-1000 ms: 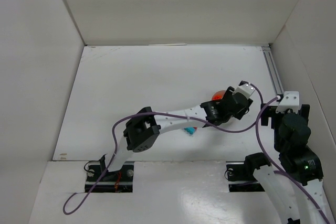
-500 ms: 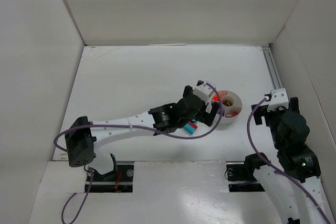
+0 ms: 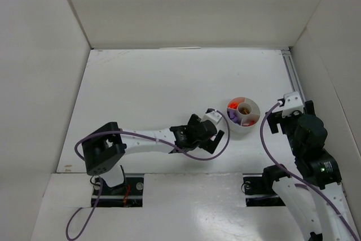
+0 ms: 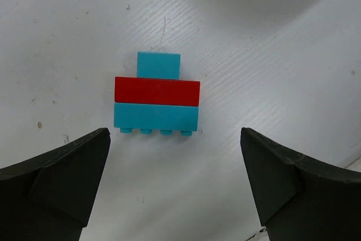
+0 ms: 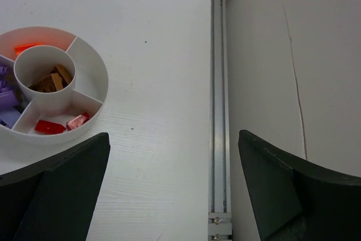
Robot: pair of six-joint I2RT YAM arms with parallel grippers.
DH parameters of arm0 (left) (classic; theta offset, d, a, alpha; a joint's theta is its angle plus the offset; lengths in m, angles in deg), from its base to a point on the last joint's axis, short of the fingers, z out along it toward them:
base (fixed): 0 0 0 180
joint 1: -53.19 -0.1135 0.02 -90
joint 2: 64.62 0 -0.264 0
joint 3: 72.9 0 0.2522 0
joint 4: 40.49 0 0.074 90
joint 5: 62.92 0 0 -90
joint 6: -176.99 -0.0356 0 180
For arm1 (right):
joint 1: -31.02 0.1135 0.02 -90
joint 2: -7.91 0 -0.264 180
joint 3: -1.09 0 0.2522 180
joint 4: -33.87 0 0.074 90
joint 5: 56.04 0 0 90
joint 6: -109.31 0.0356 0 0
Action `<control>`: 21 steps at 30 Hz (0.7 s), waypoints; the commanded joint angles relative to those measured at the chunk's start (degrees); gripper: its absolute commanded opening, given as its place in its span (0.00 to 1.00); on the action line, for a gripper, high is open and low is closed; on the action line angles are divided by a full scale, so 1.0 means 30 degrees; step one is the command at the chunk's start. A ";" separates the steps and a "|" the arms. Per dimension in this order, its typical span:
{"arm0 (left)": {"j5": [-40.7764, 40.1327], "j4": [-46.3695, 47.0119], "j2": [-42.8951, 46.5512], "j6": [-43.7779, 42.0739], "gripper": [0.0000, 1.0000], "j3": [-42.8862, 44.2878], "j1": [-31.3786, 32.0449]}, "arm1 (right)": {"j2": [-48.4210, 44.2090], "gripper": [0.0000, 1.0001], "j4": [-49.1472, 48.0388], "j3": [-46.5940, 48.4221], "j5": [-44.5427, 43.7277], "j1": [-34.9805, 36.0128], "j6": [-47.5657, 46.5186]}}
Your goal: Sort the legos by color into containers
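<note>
left pincer [image 4: 175, 135] wide above teal-red-teal lego stack [image 4: 157, 91] flat on desk [image 4: 271, 55] near bowl [image 5: 88, 76] | right pincer [image 5: 175, 139] wide, empty, beside bowl | tip: drop straight, keep stack centred, close evenly on its ends so bricks don't twist

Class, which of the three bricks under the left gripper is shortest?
The plain teal brick farthest from the fingers; the red brick and the studded teal brick are both longer.

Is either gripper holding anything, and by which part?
Nothing is held. The left gripper is open above the teal and red legos; the right gripper is open and empty.
</note>
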 commanded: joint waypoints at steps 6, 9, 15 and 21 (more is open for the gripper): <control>-0.0454 0.1024 -0.1718 0.0100 1.00 0.0135 -0.0312 | 0.0198 1.00 -0.1108 0.0031 0.0189 -0.0060 -0.0249; -0.0628 0.1024 -0.2243 0.0274 1.00 0.0313 -0.0488 | 0.0198 1.00 -0.1108 0.0031 0.0189 -0.0060 -0.0249; -0.1245 0.0848 -0.3356 0.0276 1.00 0.0926 -0.0488 | 0.0198 1.00 -0.1108 0.0031 0.0189 -0.0060 -0.0249; -0.1245 0.1054 -0.3739 -0.0103 0.91 0.0928 -0.0488 | 0.0198 1.00 -0.1108 0.0031 0.0189 -0.0060 -0.0249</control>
